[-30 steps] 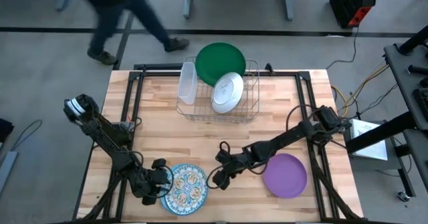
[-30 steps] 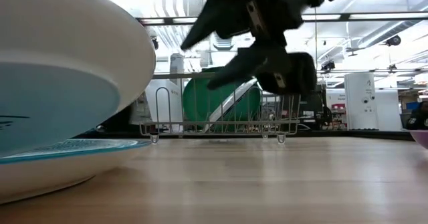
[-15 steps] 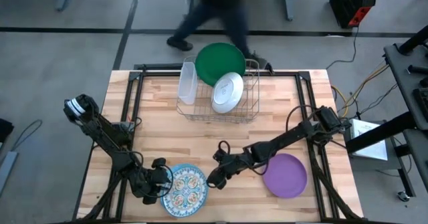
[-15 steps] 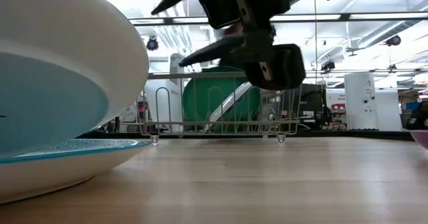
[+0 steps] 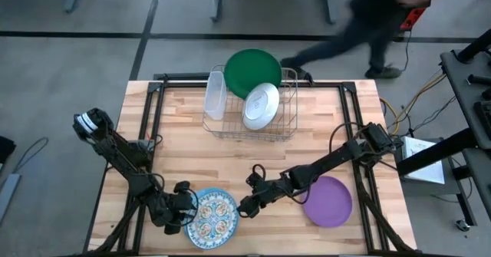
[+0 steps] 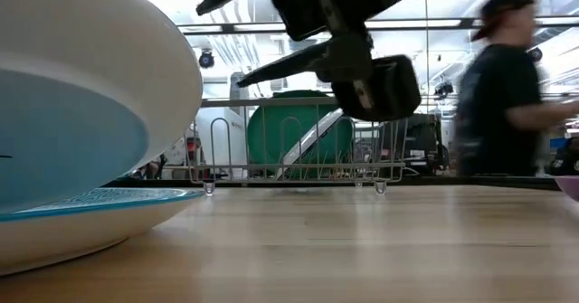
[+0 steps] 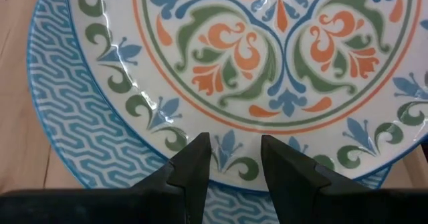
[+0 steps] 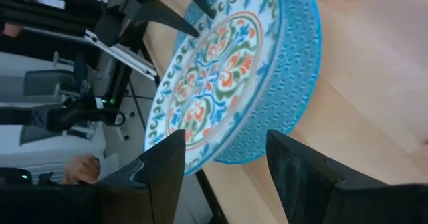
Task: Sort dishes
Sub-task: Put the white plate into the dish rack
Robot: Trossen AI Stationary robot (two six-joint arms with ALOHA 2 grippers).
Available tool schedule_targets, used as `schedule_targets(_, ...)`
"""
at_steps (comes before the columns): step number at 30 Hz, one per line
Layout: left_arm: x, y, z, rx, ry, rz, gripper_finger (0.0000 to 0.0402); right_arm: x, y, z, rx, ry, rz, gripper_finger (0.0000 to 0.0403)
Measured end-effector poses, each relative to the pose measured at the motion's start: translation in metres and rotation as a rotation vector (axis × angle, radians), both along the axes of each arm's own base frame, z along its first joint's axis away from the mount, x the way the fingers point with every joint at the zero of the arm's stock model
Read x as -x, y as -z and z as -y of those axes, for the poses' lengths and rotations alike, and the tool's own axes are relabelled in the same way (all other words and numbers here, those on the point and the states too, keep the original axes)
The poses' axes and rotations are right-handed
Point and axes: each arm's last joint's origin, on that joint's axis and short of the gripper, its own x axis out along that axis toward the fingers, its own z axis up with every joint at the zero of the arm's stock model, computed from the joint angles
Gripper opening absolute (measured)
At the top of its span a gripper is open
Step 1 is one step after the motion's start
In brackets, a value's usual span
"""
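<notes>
We see two round blue-and-white patterned plates (image 5: 212,216) near the table's front edge. The upper floral plate (image 7: 267,70) carries orange, green and blue scrollwork on white and is held up, tilted, above a lower plate with a blue wave-pattern rim (image 7: 87,144). The left gripper (image 5: 182,203) sits at the plates' left rim, its fingers slightly apart over the floral plate's edge; they grip it. The right gripper (image 5: 247,206) hovers just right of the plates, fingers spread wide, holding nothing. A smaller round purple plate (image 5: 328,201) lies flat to the right. In the wire dish rack (image 5: 253,123) at the back stand a large dark green round plate (image 5: 253,71) and a pale-backed round plate (image 5: 261,106), beside a clear plastic tub (image 5: 215,96).
</notes>
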Motion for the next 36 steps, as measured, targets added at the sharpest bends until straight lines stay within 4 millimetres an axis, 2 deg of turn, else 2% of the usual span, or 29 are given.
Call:
schedule_targets(12, -0.001, 0.000, 0.000, -0.002, -0.014, 0.017, 0.0127, -0.016, 0.031, -0.010, -0.081, 0.013, 0.086, 0.0201)
schedule_targets(20, -0.001, -0.001, 0.000, 0.000, -0.019, 0.025, 0.0127, -0.046, 0.053, -0.027, -0.159, -0.089, 0.112, 0.0200)
schedule_targets(27, -0.002, -0.001, 0.001, 0.007, -0.020, 0.028, 0.0127, -0.058, 0.058, -0.021, -0.145, -0.112, 0.106, 0.0197)
schedule_targets(31, -0.002, -0.002, 0.002, 0.015, -0.019, 0.031, 0.0127, -0.058, 0.059, -0.014, -0.112, -0.106, 0.094, 0.0173)
schedule_targets(36, -0.002, -0.007, 0.002, 0.031, -0.018, 0.041, 0.0127, -0.059, 0.062, -0.007, -0.084, -0.109, 0.062, 0.0111)
